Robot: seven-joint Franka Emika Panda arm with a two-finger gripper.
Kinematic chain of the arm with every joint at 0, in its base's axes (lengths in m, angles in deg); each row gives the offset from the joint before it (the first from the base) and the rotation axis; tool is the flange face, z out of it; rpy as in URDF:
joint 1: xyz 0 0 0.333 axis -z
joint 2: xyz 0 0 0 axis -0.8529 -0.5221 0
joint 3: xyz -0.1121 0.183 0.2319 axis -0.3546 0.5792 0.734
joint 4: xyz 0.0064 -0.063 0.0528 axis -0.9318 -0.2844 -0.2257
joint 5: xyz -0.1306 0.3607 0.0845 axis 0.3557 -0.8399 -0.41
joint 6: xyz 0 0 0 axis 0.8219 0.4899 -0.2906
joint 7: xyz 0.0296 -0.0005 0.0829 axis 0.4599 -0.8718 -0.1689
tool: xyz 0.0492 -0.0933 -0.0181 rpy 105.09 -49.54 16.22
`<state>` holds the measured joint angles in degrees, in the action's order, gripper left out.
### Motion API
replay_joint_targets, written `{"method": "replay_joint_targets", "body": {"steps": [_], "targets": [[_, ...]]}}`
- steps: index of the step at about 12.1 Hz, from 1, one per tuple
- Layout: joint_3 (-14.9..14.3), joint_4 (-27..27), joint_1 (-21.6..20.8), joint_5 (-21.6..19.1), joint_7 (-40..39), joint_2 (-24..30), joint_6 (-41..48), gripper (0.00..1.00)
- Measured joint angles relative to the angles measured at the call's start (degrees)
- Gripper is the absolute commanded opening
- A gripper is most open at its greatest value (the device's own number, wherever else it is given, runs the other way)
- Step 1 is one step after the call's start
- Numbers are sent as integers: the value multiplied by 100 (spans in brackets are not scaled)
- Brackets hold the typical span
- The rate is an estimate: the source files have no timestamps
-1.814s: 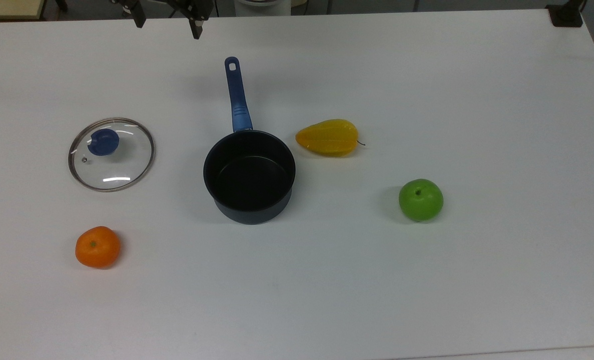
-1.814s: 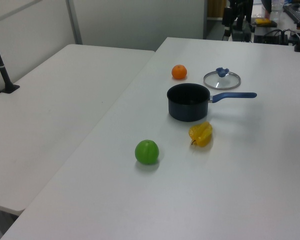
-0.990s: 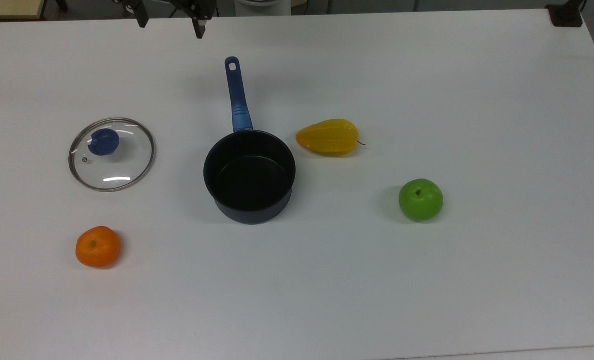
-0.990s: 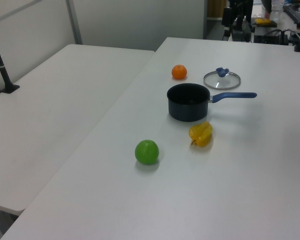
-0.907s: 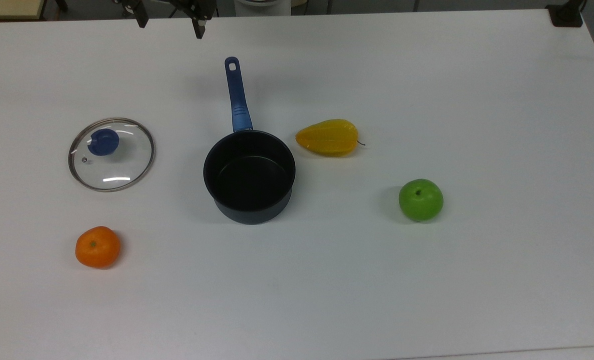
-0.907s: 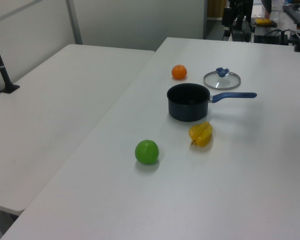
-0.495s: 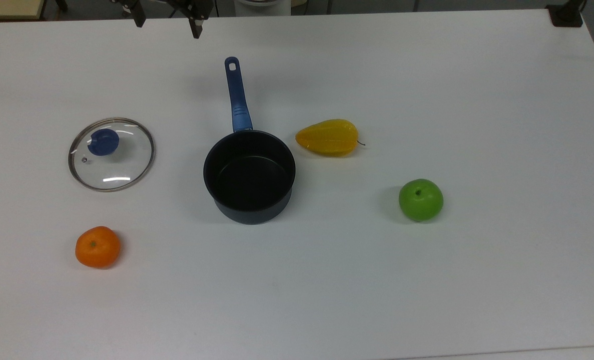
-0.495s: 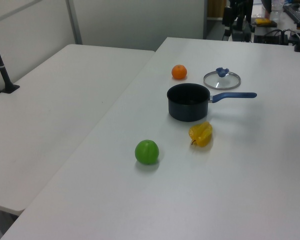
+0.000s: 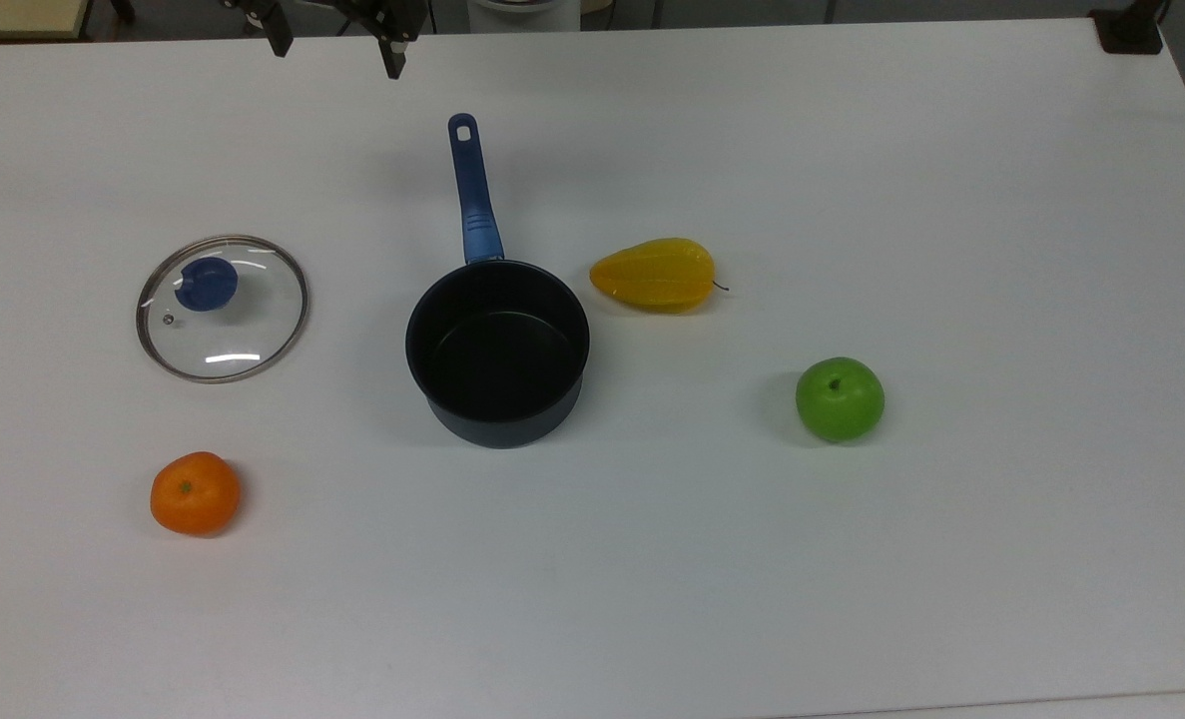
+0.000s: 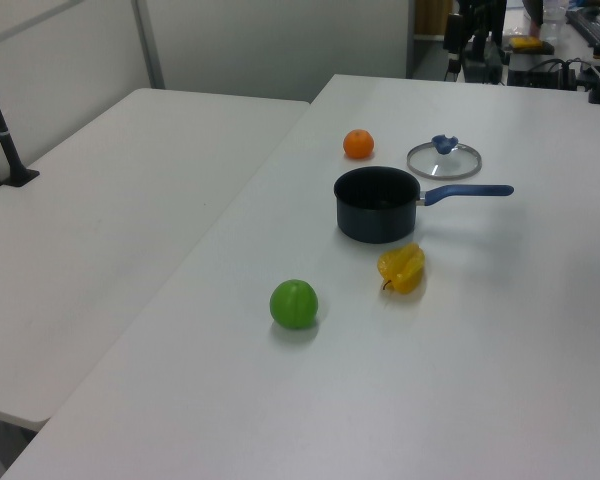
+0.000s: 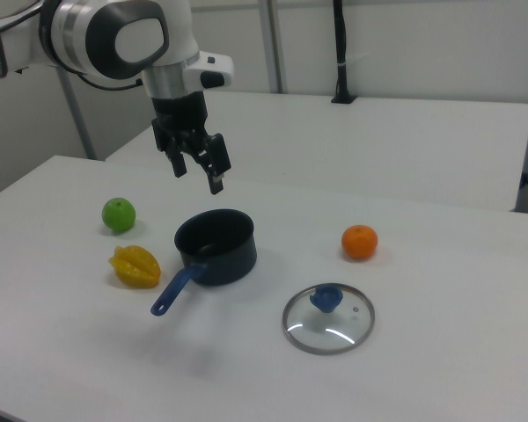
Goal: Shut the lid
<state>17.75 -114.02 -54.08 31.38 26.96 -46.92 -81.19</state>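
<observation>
White table [image 9: 852, 150], end effector [image 11: 196, 173] raised, fingers apart, pointing down

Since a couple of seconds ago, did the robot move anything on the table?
No. The gripper has barely moved: it still hangs open, holding nothing, at the top view's upper edge. The lid still lies on the table, off the saucepan. The orange, yellow fruit and green apple stayed put.

I am hanging my gripper [image 11: 196, 171], fingers spread apart, high up by the table's edge; the lid [image 11: 328, 318] is lying flat on the white table [image 11: 440, 299], near an orange [image 11: 359, 242].
</observation>
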Motion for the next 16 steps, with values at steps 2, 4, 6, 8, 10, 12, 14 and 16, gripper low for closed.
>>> {"method": "replay_joint_targets", "body": {"steps": [2, 4, 6, 8, 10, 12, 14, 16], "targets": [[6, 0, -12, -194, 0, -7, 0, 100], [27, -47, -33, -290, 0, 1, -108, 100], [34, -331, -125, -354, 0, 73, -767, 100], [36, -673, -218, -354, 0, 202, -1137, 100], [36, -999, -256, -354, -124, 388, -1222, 100], [35, -1262, -251, -354, -200, 490, -1358, 100], [-10, -1488, -80, -341, -511, 487, -1546, 100], [-342, -1726, 166, -340, -1058, 467, -1869, 100]]}}
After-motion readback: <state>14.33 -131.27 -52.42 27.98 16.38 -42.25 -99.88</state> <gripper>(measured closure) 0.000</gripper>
